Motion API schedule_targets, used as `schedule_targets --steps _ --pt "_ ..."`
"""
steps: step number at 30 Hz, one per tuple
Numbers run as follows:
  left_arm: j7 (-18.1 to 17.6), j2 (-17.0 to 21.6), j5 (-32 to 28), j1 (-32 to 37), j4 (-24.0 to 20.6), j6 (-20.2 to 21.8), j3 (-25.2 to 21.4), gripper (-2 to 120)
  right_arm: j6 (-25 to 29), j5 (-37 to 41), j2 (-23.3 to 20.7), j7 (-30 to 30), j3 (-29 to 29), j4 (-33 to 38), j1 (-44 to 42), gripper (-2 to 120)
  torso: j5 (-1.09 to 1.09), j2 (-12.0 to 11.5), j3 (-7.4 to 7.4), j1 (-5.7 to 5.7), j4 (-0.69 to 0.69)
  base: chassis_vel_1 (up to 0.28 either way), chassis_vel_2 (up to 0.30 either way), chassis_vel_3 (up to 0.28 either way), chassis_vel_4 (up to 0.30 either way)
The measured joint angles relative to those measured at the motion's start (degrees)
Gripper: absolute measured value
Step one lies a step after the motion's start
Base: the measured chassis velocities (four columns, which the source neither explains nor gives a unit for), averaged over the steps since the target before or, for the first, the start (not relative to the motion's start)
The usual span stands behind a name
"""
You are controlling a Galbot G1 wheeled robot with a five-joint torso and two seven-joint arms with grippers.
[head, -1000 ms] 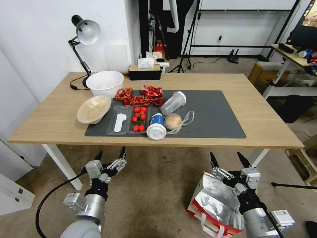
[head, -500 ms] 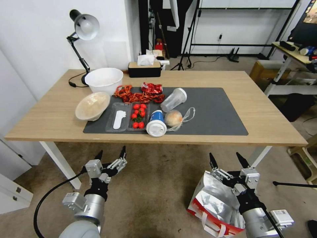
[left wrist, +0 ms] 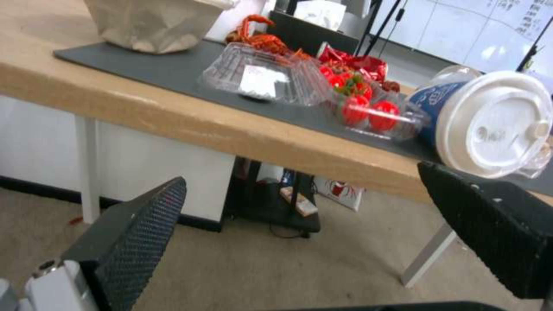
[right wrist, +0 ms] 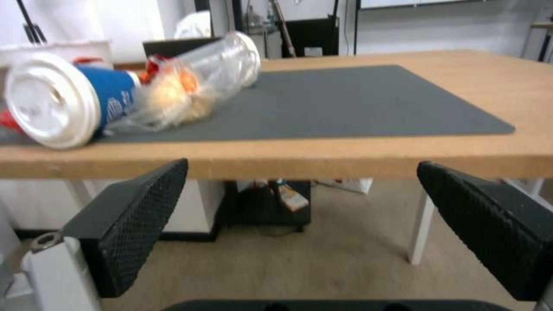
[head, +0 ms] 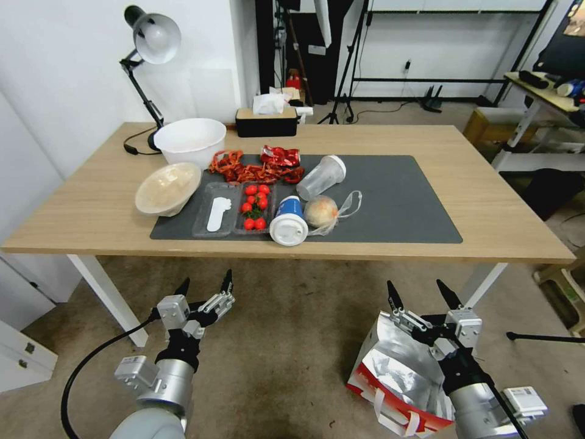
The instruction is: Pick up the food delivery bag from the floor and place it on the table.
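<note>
At the far left of the head view, a desk lamp (head: 152, 39) is seen standing at the back corner of the bench (head: 512, 201). Beside it a white bowl (head: 190, 141) is set, and a second, tilted bowl (head: 167, 189) lies just in front, partly on the grey mat (head: 396, 201). A clear tray (head: 214, 209) and a tray of tomatoes (head: 255, 205) are placed side by side on the mat, with red shells and a crushed red can behind them. A blue cup (head: 288, 221) with a white lid lies on its side near the front edge of the bench, a bun in a clear bag (head: 323, 212) lies touching it, and a clear cup (head: 321, 177) lies tipped over behind. A tissue box (head: 267, 122) is set at the back edge.

Below the bench, the left gripper (head: 204, 285) is held over the floor (head: 286, 341), its jaws spread apart and nothing between them. In the left wrist view the front edge of the bench is seen ahead, at the level of the jaws.

To the right, the food delivery bag (head: 396, 378) stands on the floor in front of the bench, its mouth open and its foil lining shown. The right gripper (head: 420, 295) is held just above the bag's far rim, its jaws wide apart and holding nothing. In the right wrist view the bench edge is seen straight ahead.
</note>
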Motion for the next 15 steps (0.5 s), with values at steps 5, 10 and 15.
schedule_targets --steps 5,10,15 --pt "-0.08 -0.39 0.32 0.06 0.03 -0.2 0.28 100 -0.55 0.13 0.0 0.24 0.3 0.11 -0.35 100 0.0 -1.34 -0.78 -0.56 0.0 0.0 0.0 0.0 0.0" --pt "-0.25 -0.47 0.35 -0.02 0.31 -0.28 0.12 100 -0.85 0.87 0.0 0.24 0.7 0.25 -0.39 100 -0.01 -2.92 -1.71 -1.19 0.0 0.0 0.0 0.0 0.0" --pt "-0.53 -0.37 0.36 -0.04 0.07 -0.29 0.11 100 -1.13 0.89 0.0 0.17 0.5 -0.01 -0.26 100 0.0 -4.08 -2.35 -1.71 0.0 0.0 0.0 0.0 0.0"
